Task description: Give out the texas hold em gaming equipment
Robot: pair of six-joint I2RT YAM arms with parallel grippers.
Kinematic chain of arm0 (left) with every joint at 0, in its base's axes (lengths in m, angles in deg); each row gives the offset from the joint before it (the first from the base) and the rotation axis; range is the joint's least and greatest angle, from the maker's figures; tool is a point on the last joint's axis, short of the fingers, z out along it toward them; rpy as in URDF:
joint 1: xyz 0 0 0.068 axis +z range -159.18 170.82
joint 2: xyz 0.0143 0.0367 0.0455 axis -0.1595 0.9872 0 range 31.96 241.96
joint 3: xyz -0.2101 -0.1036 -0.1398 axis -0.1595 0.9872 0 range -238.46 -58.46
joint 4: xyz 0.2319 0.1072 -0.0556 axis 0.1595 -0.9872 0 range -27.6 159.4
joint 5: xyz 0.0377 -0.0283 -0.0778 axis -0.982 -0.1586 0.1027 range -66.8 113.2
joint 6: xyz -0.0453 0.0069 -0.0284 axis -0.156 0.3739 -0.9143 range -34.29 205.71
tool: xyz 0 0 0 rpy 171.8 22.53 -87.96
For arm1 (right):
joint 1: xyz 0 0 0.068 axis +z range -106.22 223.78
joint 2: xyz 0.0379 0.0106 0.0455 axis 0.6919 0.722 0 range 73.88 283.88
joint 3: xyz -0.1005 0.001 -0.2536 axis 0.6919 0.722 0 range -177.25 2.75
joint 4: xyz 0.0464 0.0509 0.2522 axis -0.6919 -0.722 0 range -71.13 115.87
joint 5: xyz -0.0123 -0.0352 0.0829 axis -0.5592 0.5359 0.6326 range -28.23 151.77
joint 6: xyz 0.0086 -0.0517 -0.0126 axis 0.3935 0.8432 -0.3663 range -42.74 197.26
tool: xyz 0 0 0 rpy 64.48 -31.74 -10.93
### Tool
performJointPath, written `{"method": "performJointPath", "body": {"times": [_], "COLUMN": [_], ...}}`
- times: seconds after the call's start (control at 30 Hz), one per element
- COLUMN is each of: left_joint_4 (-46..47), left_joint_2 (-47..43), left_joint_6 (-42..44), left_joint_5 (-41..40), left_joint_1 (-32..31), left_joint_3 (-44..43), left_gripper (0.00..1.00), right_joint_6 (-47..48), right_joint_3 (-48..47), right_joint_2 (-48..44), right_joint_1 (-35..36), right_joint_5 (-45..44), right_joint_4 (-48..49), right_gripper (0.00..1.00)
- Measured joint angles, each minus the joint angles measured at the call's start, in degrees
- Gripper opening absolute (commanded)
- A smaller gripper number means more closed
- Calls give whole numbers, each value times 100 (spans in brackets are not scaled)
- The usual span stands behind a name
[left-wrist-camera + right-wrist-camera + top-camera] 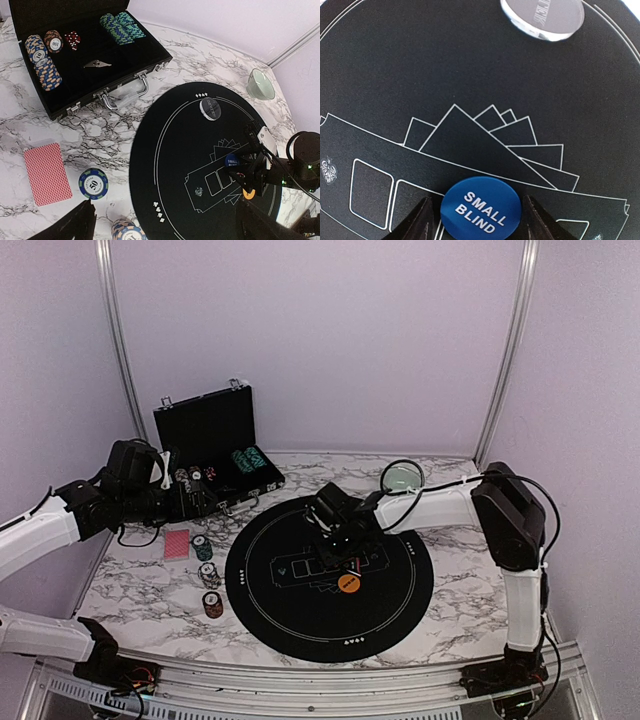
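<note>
Left wrist: case (120,62) nr cards (47,173)

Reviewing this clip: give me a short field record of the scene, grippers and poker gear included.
right gripper: open, fingers either side of the blue Small Blind disc on the black mat
left gripper: open, nothing between its fingers
other discs on mat: orange disc, clear disc
off mat, left side: red-backed card, three chip stacks
case: lid open, chips inside
bowl: beyond the mat
</note>
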Motion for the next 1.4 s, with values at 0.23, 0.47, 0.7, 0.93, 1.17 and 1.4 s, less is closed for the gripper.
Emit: {"method": "performJointPath", "body": {"times": [0.23,0.47,0.7,0.93,1.17,1.4], "left_joint_4": [0,0,0,2,4,4], "left_joint_2": [0,17,87,190,247,247], "left_joint_6": [-2,-2,-2,-4,-20,-26], "left_joint_5": [0,0,0,72,155,197], "left_joint_1": [0,0,0,0,0,0], "left_joint_3": [0,0,-2,-2,-2,-2], "left_gripper": [99,99,99,99,99,99], "right_joint_6": [-22,-61,-85,-125,-157,-168], "right_joint_3": [153,529,949,1493,1976,2273], "right_joint_2": [-66,-291,-553,-907,-1226,-1440], "right_joint_1": [-9,-221,-540,-885,-1119,-1342], "right_joint_5": [-94,-146,-166,-251,-302,-304], "right_joint_4": [153,348,522,704,855,938], "right_gripper": [51,51,51,51,51,52]}}
